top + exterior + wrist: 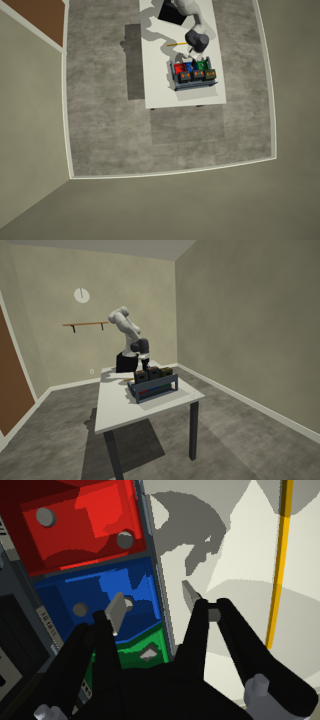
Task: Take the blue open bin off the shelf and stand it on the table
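White arm, black gripper

The arm (186, 5) (124, 323) has smooth, rounded white links and a bulbous dark-grey wrist (197, 40) (142, 345); the gripper (194, 62) (146, 368) (153, 595) has slim black linkages, flat grey pads (116, 613) and pale-grey round pivots (259, 685).
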### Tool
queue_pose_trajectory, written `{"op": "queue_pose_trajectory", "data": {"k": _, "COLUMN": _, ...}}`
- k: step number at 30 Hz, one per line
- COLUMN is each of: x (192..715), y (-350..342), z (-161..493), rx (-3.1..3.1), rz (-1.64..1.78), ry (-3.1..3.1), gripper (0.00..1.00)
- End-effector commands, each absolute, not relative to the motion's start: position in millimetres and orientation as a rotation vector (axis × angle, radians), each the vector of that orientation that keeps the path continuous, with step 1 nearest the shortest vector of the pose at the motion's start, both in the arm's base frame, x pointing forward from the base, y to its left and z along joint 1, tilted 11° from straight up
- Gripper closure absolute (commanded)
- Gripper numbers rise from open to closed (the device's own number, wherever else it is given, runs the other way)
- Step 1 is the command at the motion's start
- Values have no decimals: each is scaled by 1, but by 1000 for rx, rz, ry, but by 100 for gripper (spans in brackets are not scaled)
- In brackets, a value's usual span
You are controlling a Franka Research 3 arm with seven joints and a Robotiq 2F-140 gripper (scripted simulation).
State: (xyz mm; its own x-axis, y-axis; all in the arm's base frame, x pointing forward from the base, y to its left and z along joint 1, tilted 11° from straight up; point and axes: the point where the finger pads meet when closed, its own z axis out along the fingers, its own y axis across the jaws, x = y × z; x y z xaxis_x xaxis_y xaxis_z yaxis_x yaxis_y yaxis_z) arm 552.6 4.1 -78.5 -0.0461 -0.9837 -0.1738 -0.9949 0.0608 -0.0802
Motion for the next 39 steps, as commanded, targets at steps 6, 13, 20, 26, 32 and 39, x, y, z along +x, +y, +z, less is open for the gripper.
{"op": "queue_pose_trajectory", "data": {"k": 6, "x": 554, "y": 6, "z": -87, "rx": -2026, "rz": 90, "ry": 2151, "gripper": 43}}
{"op": "queue_pose_trajectory", "data": {"k": 13, "x": 554, "y": 6, "z": -87, "rx": -2026, "rz": 90, "ry": 2151, "gripper": 43}}
{"op": "queue_pose_trajectory", "data": {"k": 20, "x": 555, "y": 6, "z": -94, "rx": -2026, "rz": 90, "ry": 2151, "gripper": 43}}
{"op": "queue_pose_trajectory", "data": {"k": 26, "x": 555, "y": 6, "z": -94, "rx": -2026, "rz": 90, "ry": 2151, "gripper": 43}}
{"op": "queue_pose_trajectory", "data": {"k": 32, "x": 555, "y": 6, "z": -94, "rx": -2026, "rz": 90, "ry": 2151, "gripper": 43}}
{"op": "queue_pose_trajectory", "data": {"k": 39, "x": 555, "y": 6, "z": -93, "rx": -2026, "rz": 90, "ry": 2151, "gripper": 43}}
